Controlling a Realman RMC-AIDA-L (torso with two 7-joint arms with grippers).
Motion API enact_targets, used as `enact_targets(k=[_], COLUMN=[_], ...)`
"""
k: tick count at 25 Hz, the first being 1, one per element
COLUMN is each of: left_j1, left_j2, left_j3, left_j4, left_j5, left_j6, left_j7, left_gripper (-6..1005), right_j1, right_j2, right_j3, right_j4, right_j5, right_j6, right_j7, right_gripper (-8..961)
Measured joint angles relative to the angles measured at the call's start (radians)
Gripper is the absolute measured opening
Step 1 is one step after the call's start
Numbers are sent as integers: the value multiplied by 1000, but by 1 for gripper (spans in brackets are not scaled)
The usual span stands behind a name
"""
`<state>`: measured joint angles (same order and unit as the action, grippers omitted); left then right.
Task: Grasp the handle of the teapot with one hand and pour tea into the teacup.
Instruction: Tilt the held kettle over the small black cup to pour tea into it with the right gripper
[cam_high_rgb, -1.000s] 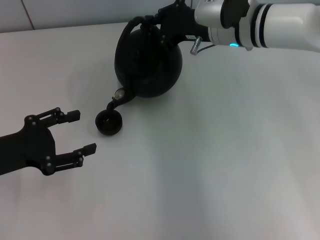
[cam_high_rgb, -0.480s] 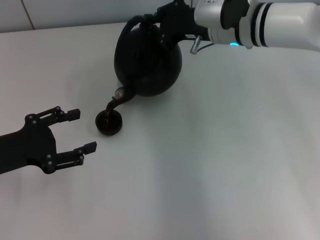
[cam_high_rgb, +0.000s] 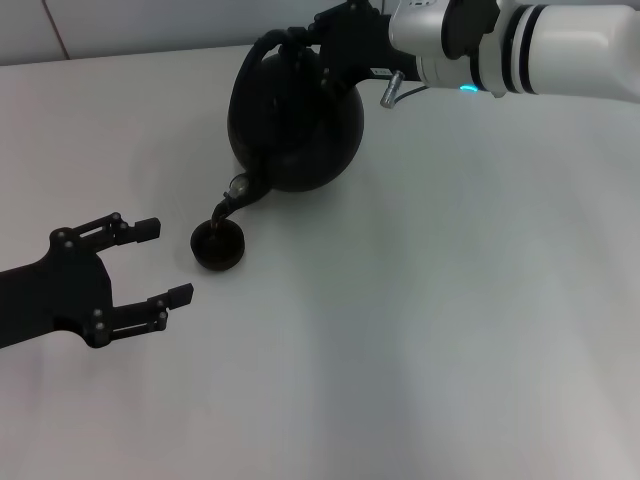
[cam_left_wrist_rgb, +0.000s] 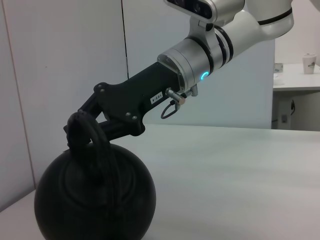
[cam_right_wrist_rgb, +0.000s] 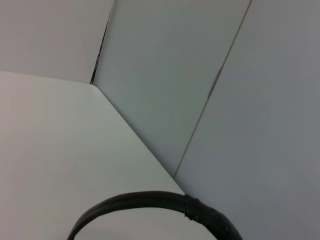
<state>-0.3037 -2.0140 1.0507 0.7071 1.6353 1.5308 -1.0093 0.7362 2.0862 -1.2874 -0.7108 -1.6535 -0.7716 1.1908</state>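
Matte-black teapot (cam_high_rgb: 295, 125) is tipping, right gripper (cam_high_rgb: 322, 45) clamping its handle (cam_high_rgb: 268, 47), spout pouring over the teacup (cam_high_rgb: 218, 245); left gripper (cam_high_rgb: 150, 265) is idling open.

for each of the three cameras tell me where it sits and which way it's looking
Head view: from the robot's head, looking down at the table, teapot, teacup; left gripper open, right gripper on the handle.
Left wrist view: on the left arm, facing the teapot side-on and the right arm.
Right wrist view: on the right arm, over the handle, facing the wall.
Shared: all show the handle.
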Motion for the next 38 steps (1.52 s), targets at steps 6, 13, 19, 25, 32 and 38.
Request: enact_targets(k=[6, 13, 19, 25, 32, 38], left_j1=[0, 0, 0, 0, 3, 4], left_j2=[0, -3, -4, -6, -6, -7], left_j3=[0, 0, 0, -9, -11, -24], left_j4=[0, 3, 4, 6, 19, 19], left_j5=[0, 20, 22, 23, 18, 21], left_j6=[0, -10, -10, -11, -9, -7], left_j7=[0, 0, 0, 0, 0, 0], left_gripper=[799, 799, 799, 799, 799, 799], right_j1=[0, -10, -32, -59, -141, -208], right_j2=[-1, 1, 2, 2, 4, 3], right_j3=[-19, -20, -17, -19, -23, -14], right_j4=[-3, -16, -17, -13, -10, -13], right_j5=[0, 5, 77, 130, 301, 406], right_j6=[0, 0, 0, -4, -8, -10], right_j7=[-2, -3, -4, -5, -13, -17], right_gripper=[132, 132, 132, 132, 132, 132])
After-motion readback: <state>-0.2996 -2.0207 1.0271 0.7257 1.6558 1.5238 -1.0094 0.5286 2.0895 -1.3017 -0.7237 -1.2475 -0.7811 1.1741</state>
